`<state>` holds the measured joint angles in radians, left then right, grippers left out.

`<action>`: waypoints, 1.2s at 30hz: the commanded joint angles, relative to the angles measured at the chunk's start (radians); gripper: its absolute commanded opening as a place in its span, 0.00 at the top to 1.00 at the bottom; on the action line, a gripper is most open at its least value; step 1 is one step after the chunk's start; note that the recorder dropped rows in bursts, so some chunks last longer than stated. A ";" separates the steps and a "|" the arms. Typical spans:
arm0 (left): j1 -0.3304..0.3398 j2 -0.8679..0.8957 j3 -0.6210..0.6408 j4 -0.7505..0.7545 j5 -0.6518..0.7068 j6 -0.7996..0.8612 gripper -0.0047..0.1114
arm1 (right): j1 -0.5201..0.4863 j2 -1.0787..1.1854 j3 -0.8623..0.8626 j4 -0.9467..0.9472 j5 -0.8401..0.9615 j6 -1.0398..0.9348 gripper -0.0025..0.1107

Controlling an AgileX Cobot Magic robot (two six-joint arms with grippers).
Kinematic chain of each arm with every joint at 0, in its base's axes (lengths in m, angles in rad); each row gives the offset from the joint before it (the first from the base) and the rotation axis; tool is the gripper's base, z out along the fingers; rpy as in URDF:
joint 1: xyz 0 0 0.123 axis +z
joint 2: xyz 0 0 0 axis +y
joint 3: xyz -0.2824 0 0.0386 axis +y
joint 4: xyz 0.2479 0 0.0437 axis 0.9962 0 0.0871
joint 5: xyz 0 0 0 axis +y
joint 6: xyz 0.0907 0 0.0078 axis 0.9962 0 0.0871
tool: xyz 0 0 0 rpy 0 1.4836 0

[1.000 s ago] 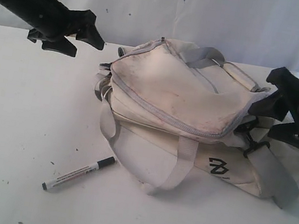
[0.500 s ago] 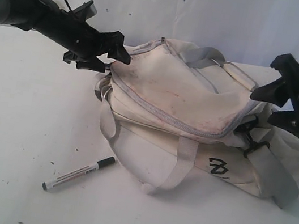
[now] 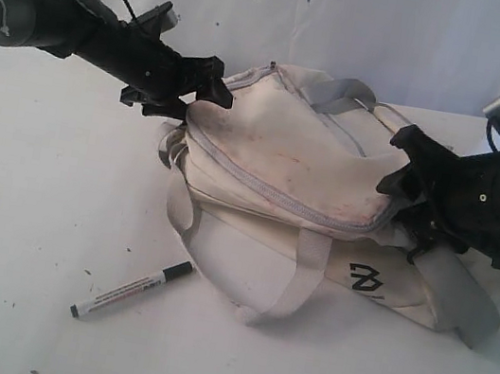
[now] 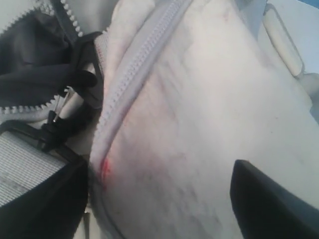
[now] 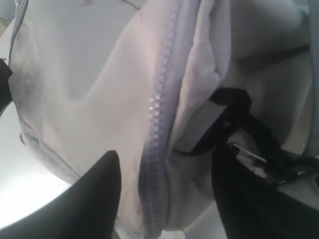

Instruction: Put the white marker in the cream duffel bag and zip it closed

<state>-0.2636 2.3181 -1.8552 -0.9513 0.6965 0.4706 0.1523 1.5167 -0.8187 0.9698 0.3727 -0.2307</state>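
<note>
Duffel bag (image 3: 284, 154) of grubby cream fabric, slim white marker (image 3: 130, 291)

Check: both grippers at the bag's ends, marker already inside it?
No. The white marker lies on the table in front of the cream duffel bag, not inside it; see the exterior view. Left gripper and right gripper are at its ends.

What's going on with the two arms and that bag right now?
Both arms are at the cream duffel bag, and neither is gripping it. The left hand is open at the left end of the flap, where the zipper looks parted. The right hand is open, straddling the zippered edge at the right end. The white marker lies on the table in front of the bag, untouched, so it is not yet packed.
</note>
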 commanded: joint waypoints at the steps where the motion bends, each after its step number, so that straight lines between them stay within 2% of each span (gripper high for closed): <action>1: -0.006 -0.004 -0.008 0.017 -0.052 -0.003 0.18 | 0.004 0.003 -0.006 0.008 -0.052 -0.016 0.52; 6: -0.008 0.030 -0.008 0.004 -0.027 -0.039 0.21 | 0.004 0.003 -0.006 0.006 -0.062 -0.016 0.52; 8: -0.008 0.058 -0.008 -0.009 -0.009 -0.092 0.28 | 0.004 0.020 -0.006 0.006 -0.050 -0.016 0.52; 9: -0.008 0.064 -0.008 -0.034 0.001 -0.102 0.37 | 0.004 0.037 -0.006 0.006 -0.038 -0.016 0.53; 10: -0.008 0.064 -0.008 -0.046 0.007 -0.102 0.51 | 0.004 0.055 -0.006 0.006 -0.038 -0.016 0.56; 11: -0.008 0.062 -0.008 -0.056 0.013 -0.102 0.58 | 0.004 0.061 -0.006 0.005 -0.038 -0.016 0.61; 12: -0.006 0.062 -0.008 -0.067 0.014 -0.102 0.74 | 0.004 0.069 -0.006 0.005 -0.044 -0.020 0.75; 14: 0.006 0.060 -0.008 -0.096 0.030 -0.100 0.96 | 0.004 0.069 -0.008 0.005 -0.071 -0.085 0.98; 19: 0.061 0.026 -0.008 -0.259 0.080 -0.076 0.96 | -0.005 0.069 -0.056 -0.068 -0.145 -0.087 0.98; 23: 0.094 -0.017 -0.008 -0.322 0.146 -0.045 0.96 | -0.031 0.069 -0.120 -0.152 -0.160 -0.087 0.98; 30: 0.126 -0.094 -0.008 -0.302 0.217 -0.047 0.96 | -0.112 0.077 -0.257 -0.204 -0.086 -0.087 0.98; 36: 0.130 -0.179 -0.008 -0.160 0.237 -0.051 0.96 | -0.171 0.108 -0.393 -0.262 0.100 -0.055 0.98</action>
<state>-0.1688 2.1987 -1.8613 -1.1947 0.9456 0.4155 0.0297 1.6117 -1.1582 0.7772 0.4692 -0.3005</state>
